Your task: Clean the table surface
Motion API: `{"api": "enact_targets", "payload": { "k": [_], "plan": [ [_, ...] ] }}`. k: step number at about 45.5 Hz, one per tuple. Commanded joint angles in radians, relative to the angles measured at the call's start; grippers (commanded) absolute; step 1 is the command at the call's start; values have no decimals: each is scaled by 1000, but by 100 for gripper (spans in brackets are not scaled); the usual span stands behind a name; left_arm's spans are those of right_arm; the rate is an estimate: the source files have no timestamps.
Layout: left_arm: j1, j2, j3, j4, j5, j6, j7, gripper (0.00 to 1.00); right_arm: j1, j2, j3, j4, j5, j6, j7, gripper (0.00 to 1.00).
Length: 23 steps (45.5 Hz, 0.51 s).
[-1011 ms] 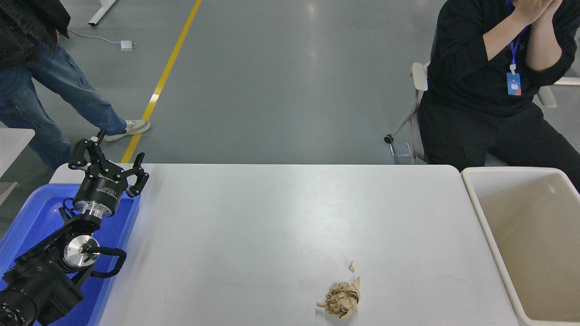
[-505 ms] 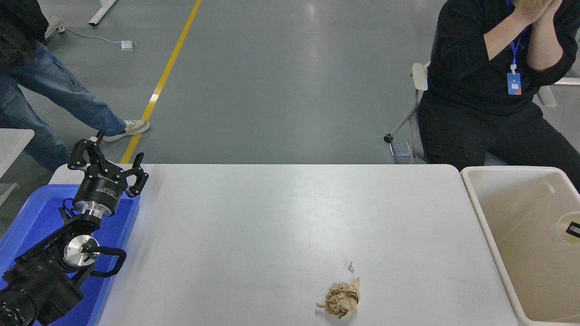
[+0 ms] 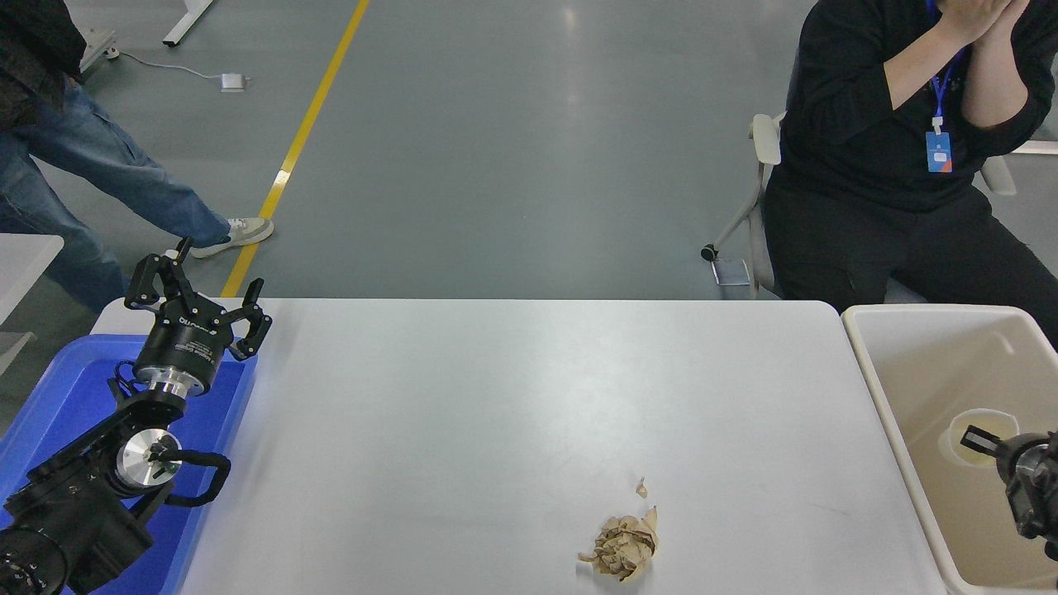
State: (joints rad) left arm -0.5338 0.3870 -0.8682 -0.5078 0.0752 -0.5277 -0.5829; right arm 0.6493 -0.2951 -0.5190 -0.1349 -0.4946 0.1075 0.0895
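The white table surface (image 3: 496, 388) fills the middle of the head view. A crumpled brown paper ball (image 3: 621, 545) lies on it near the front edge, with a small brown scrap (image 3: 640, 487) just behind it. My right gripper (image 3: 992, 446) comes in from the right edge over the beige tub (image 3: 878, 397). It is shut on a pale round thing (image 3: 969, 430), held inside the tub's outline. My left gripper (image 3: 201, 297) is open and parked at the lower left, over the far corner of the blue tub (image 3: 50, 397).
A seated person in black (image 3: 876, 149) is at the far right behind the beige tub, hands raised and off the table. A person in jeans (image 3: 91, 173) stands at the far left beyond the table. A second white table's corner (image 3: 21, 256) shows at the left edge.
My right gripper has come into view from the right edge and moved left over the beige tub, carrying the pale round thing. The left arm has not moved.
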Motion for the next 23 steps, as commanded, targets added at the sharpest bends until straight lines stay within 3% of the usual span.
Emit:
{"api": "enact_targets", "payload": {
  "k": [1, 15, 20, 23],
  "plan": [
    [0, 0, 0, 0, 0, 0, 0, 100, 0, 14, 5, 0, 1, -8, -13, 0],
    [0, 1, 0, 0, 0, 0, 0, 100, 0, 10, 5, -2, 10, -51, -13, 0],
    [0, 1, 0, 0, 0, 0, 0, 100, 0, 11, 5, 0, 13, -118, -11, 34],
    [0, 0, 0, 0, 0, 0, 0, 100, -2, 13, 7, 1, 13, -153, -11, 45]
  ]
}}
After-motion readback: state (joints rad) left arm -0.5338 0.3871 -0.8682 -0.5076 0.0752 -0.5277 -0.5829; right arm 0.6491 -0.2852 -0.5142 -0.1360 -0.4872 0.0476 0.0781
